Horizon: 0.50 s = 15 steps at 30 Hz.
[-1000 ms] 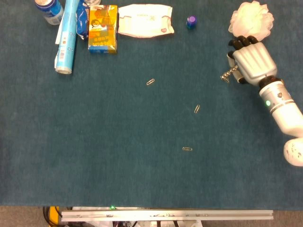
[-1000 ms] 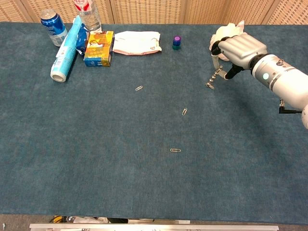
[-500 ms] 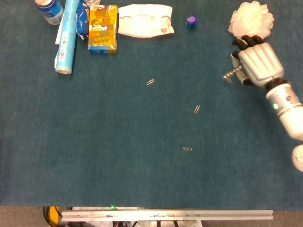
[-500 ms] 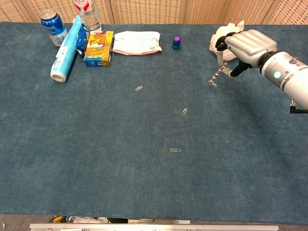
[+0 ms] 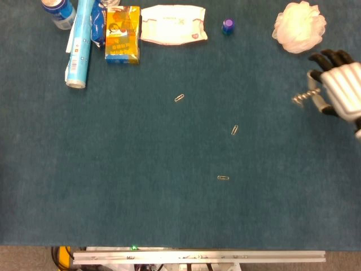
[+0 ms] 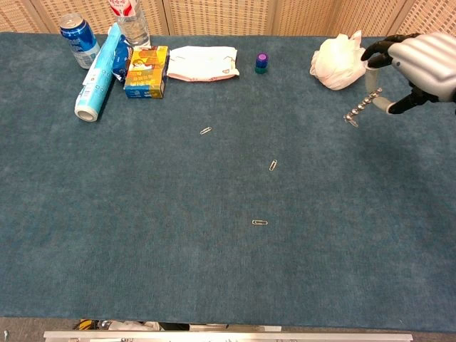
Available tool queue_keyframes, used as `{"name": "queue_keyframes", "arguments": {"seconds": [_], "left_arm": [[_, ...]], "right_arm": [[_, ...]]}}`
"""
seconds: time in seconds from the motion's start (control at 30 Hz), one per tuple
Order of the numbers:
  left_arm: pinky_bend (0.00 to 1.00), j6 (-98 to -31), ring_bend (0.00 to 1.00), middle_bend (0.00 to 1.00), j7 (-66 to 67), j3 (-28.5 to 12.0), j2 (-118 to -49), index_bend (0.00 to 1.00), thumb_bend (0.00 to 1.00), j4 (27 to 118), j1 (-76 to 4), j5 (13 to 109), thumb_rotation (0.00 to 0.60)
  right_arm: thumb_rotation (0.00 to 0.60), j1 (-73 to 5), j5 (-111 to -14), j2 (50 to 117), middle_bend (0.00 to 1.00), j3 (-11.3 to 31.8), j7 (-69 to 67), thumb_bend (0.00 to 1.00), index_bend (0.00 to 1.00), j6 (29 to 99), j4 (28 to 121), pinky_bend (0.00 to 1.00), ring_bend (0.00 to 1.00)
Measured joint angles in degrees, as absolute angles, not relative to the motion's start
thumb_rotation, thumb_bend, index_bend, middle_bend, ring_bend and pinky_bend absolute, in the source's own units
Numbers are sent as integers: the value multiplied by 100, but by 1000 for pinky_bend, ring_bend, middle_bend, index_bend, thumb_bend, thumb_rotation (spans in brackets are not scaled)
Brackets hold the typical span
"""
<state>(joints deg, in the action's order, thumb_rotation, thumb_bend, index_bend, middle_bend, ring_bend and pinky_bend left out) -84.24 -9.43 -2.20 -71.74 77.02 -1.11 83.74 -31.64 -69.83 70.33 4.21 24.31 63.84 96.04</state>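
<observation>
At the right edge of the dark blue carpeted table (image 5: 169,214), the right hand (image 5: 341,87) holds between its fingertips a short string of silver metal beads (image 5: 302,97), which hangs down and to the left, its tip close over the cloth (whether it touches, I cannot tell). Just beside the hand, toward the back edge, lies a white mesh bath puff (image 5: 300,26). Three metal paper clips (image 5: 179,97) are scattered mid-table, well apart from the hand. Along the back stand a small purple bottle cap (image 5: 228,25), a white folded pouch (image 5: 172,32), a yellow carton (image 5: 122,34), a blue rolled tube (image 5: 79,45) and a blue drinks can (image 6: 78,39)
</observation>
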Motion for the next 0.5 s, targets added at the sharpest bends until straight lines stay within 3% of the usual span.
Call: {"name": "queue_keyframes", "arguments": {"seconds": [0.23,0.5], "left_arm": [[486,-8375,370,476,-858,-242,-7153,435,74,7791,-201,8409,600],[486,-8338,370,476,-811,-218,-7175,435,74,7816,-228,8408,600]], "right_arm": [[600,-2733,-7256,6717,231,115,2328,339,631,6710,9882,180,141],[600,-2607,-7250,6945,231,-60,2271,339,631,6487,9572,180,141]]}}
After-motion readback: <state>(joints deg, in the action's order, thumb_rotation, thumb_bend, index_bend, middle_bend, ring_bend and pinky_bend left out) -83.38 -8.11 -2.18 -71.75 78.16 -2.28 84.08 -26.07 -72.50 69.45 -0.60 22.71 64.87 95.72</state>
